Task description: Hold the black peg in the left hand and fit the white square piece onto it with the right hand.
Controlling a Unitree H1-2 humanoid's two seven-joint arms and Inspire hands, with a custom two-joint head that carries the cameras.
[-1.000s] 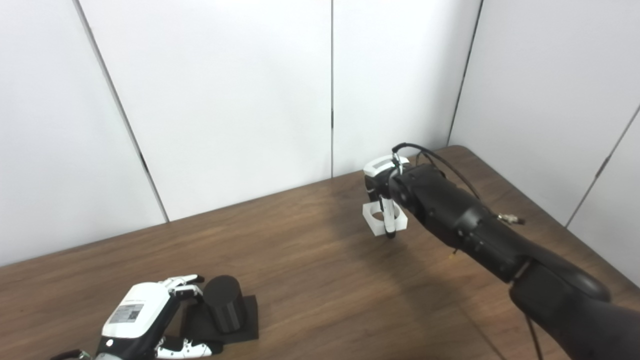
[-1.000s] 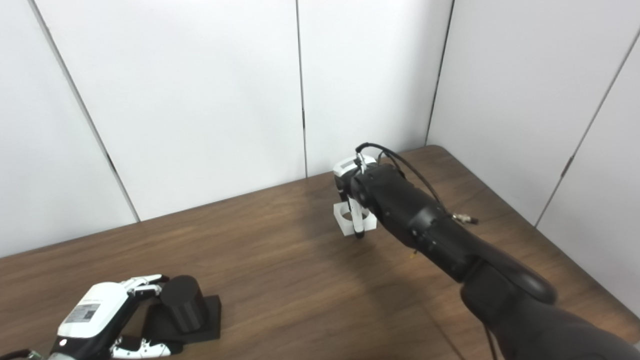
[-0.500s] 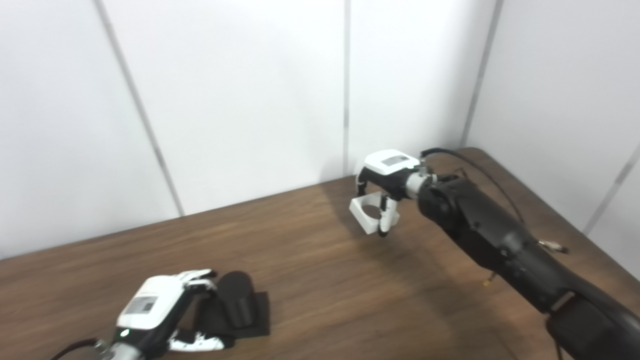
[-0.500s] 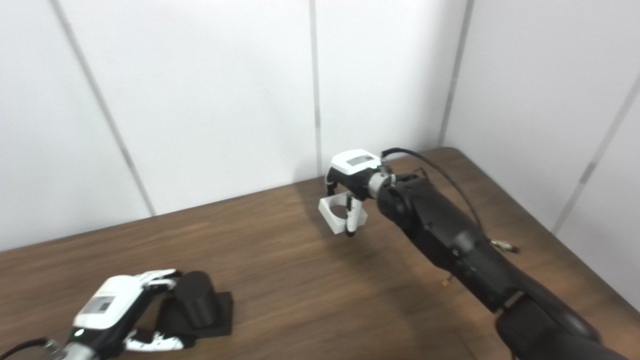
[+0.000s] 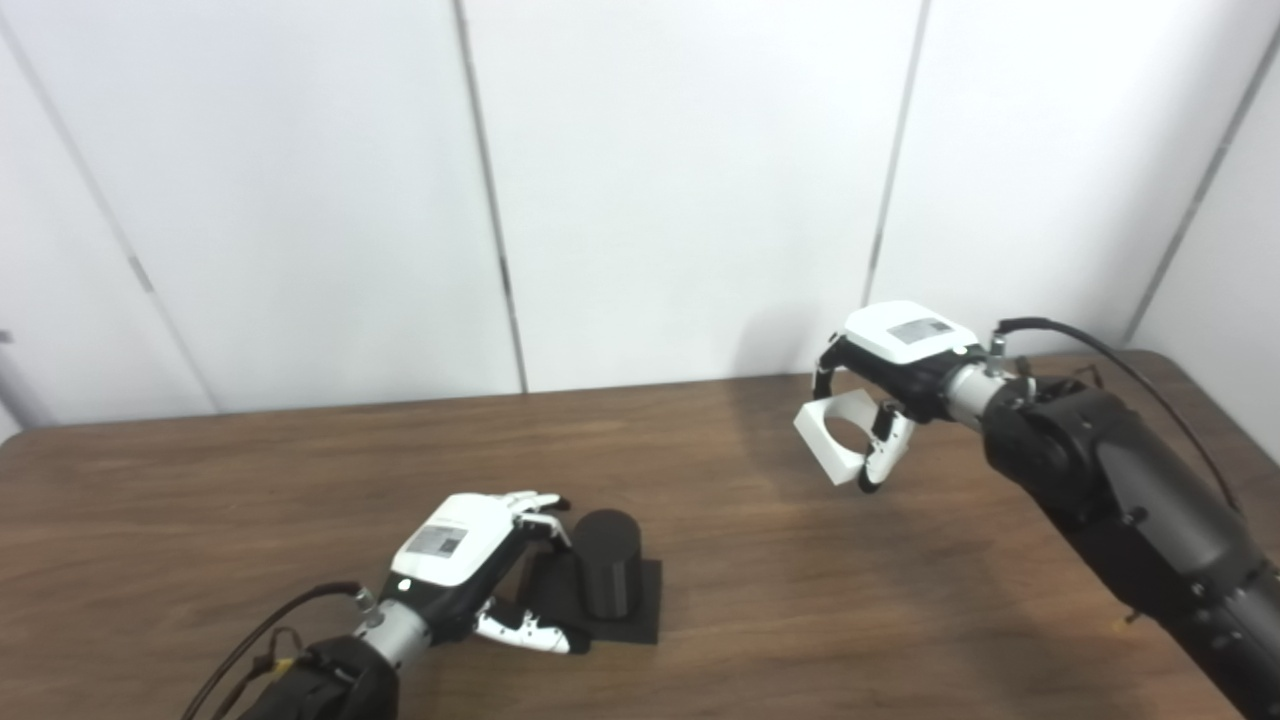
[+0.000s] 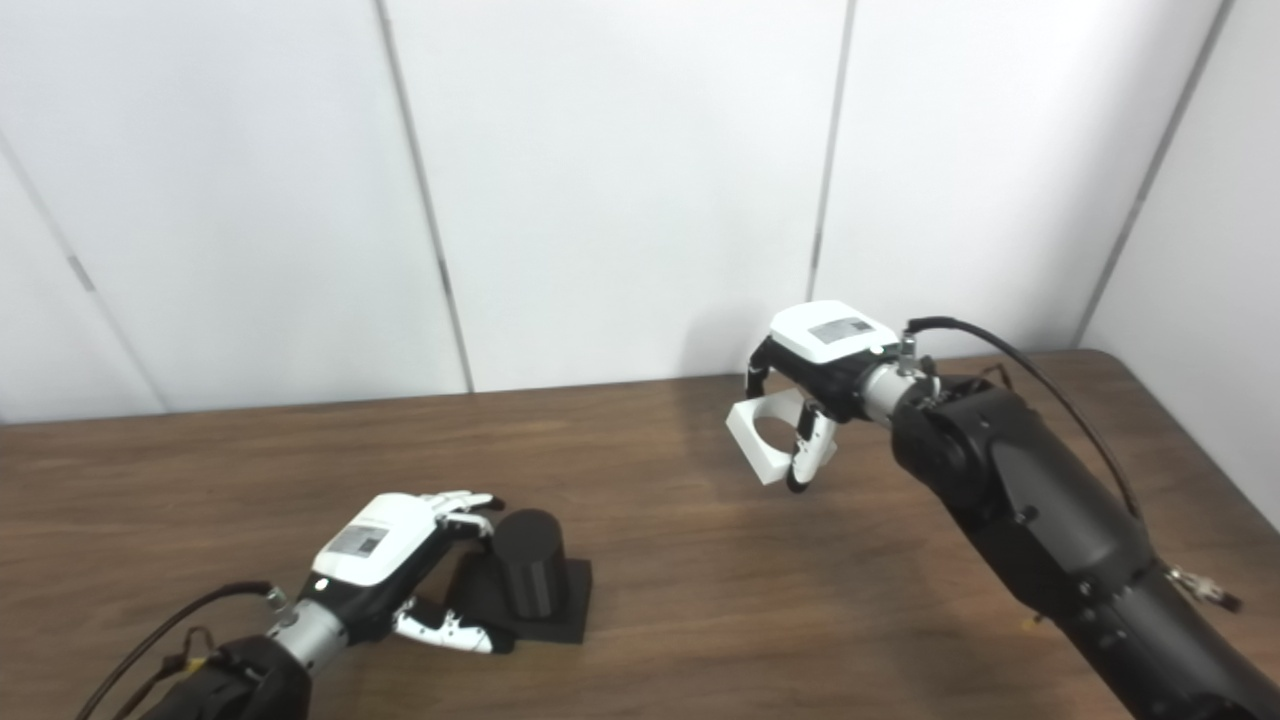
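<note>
Both hands engaged: right hand, pinching white square piece, has lifted it off worktop; left hand closed around black peg's base.

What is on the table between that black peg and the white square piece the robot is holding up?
Nothing: only bare brown table lies between the black peg and the white square piece, as both eye views show.

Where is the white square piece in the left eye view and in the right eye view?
Left eye view: white square piece right of centre, held off the table by the right hand.
Right eye view: nearer the centre, same hold.
Shared landmark: black peg, lower left of the piece in both.
</note>
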